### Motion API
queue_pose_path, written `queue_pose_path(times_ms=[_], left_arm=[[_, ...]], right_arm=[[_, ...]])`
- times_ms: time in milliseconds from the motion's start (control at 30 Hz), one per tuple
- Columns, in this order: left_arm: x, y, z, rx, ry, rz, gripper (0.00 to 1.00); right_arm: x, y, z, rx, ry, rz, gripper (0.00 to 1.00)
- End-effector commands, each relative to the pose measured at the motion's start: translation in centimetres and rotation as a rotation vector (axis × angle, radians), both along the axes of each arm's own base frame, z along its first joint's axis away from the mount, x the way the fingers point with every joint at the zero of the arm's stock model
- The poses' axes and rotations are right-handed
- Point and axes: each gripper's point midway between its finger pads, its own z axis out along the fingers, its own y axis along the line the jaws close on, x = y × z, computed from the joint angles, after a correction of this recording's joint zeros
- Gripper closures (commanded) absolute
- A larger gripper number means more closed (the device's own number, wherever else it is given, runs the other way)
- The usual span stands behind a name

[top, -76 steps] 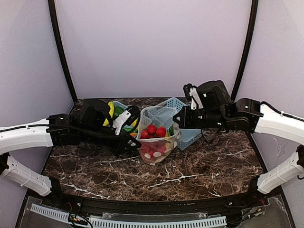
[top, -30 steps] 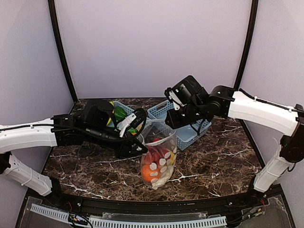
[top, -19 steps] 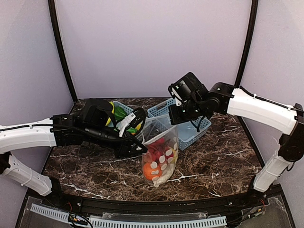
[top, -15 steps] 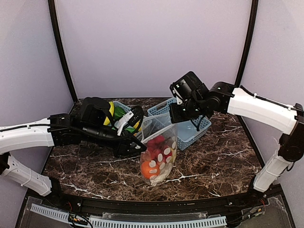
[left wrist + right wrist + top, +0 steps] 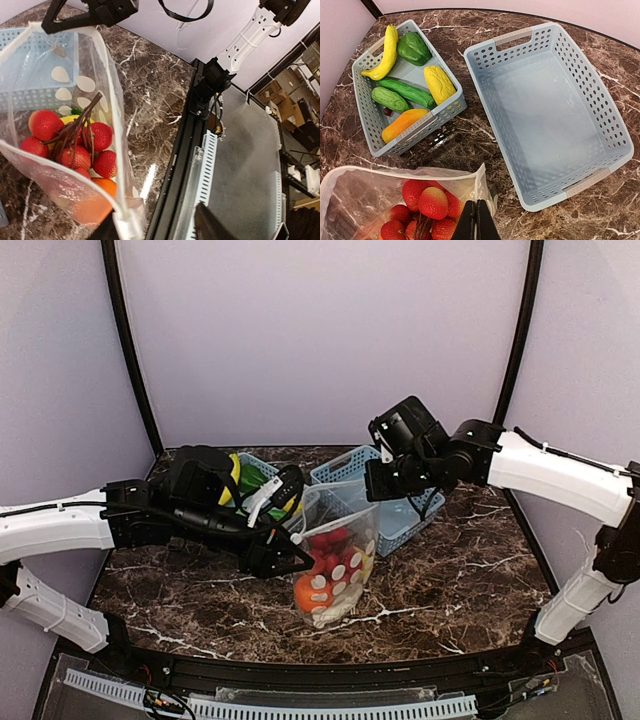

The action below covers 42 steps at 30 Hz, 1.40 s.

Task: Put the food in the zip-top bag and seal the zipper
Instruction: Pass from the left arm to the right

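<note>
The zip-top bag, clear with white dots, hangs upright over the table with its mouth open. Inside it lies the food: red strawberries above a round orange. My right gripper is shut on the bag's right top corner and holds it up. The zipper strip runs along the mouth to a white slider tab at the left corner. My left gripper stands open there, its left finger beside the slider and the other finger well apart.
Behind the bag stand two light-blue lattice baskets. The left basket holds a banana, green and yellow vegetables and an orange piece. The right basket has nothing in it. The table's black front rail is close beyond the bag.
My left gripper has opened and let go of the bag's left corner. The right gripper has shifted a little rightward with its corner, and the bag hangs slightly lower.
</note>
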Motion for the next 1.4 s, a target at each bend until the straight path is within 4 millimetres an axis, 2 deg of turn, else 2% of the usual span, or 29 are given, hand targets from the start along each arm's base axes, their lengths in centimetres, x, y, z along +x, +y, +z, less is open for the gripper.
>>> queue_pose_path(times_ms=[0, 33, 100, 233, 367, 533, 667, 800, 967, 1067, 1233, 1267, 1300, 1333, 1367], left_arm=[[0.8, 1.0, 3.3, -0.038, -0.070, 0.067, 0.36], [1.7, 1.4, 3.6, -0.029, -0.096, 0.115, 0.26], [2.7, 2.3, 4.6, -0.025, -0.132, 0.186, 0.16], [4.2, 3.9, 6.1, -0.030, -0.154, 0.285, 0.05], [6.0, 5.2, 6.5, -0.037, -0.112, 0.355, 0.03], [9.9, 7.5, 6.7, -0.077, -0.072, 0.482, 0.02], [12.9, 8.4, 6.3, -0.095, -0.044, 0.557, 0.01], [15.9, 8.7, 4.4, -0.098, 0.021, 0.616, 0.01], [20.1, 9.4, 0.4, -0.084, 0.125, 0.720, 0.03], [22.3, 9.0, -1.7, -0.089, 0.182, 0.762, 0.05], [25.6, 8.5, -4.6, -0.065, 0.217, 0.828, 0.10], [26.4, 8.5, -5.7, -0.052, 0.236, 0.847, 0.13], [26.8, 8.5, -5.9, -0.059, 0.246, 0.859, 0.14], [27.3, 8.6, -7.1, -0.040, 0.261, 0.874, 0.15], [27.6, 8.6, -7.5, -0.036, 0.266, 0.882, 0.16]], right_arm=[[-0.1, 0.4, 1.8, 0.097, -0.028, 0.010, 1.00], [-0.2, 0.5, 1.8, 0.107, -0.028, 0.016, 1.00], [-0.4, 0.7, 2.0, 0.126, -0.028, 0.031, 1.00], [-0.8, 1.2, 2.4, 0.163, -0.035, 0.065, 1.00], [-1.1, 1.4, 2.7, 0.180, -0.040, 0.086, 1.00], [-1.4, 1.4, 3.2, 0.204, -0.052, 0.103, 1.00], [-1.8, 1.3, 3.8, 0.227, -0.061, 0.119, 1.00], [-2.0, 1.2, 3.9, 0.235, -0.066, 0.123, 1.00], [-2.3, 1.0, 4.0, 0.248, -0.065, 0.125, 1.00], [-2.4, 1.0, 3.9, 0.254, -0.062, 0.128, 1.00], [-2.5, 1.0, 3.8, 0.254, -0.059, 0.130, 1.00], [-2.5, 1.0, 3.8, 0.254, -0.059, 0.133, 1.00], [-2.5, 1.0, 3.8, 0.254, -0.059, 0.134, 1.00], [-2.6, 1.0, 3.8, 0.255, -0.058, 0.135, 1.00], [-2.6, 1.0, 3.9, 0.256, -0.058, 0.135, 1.00]])
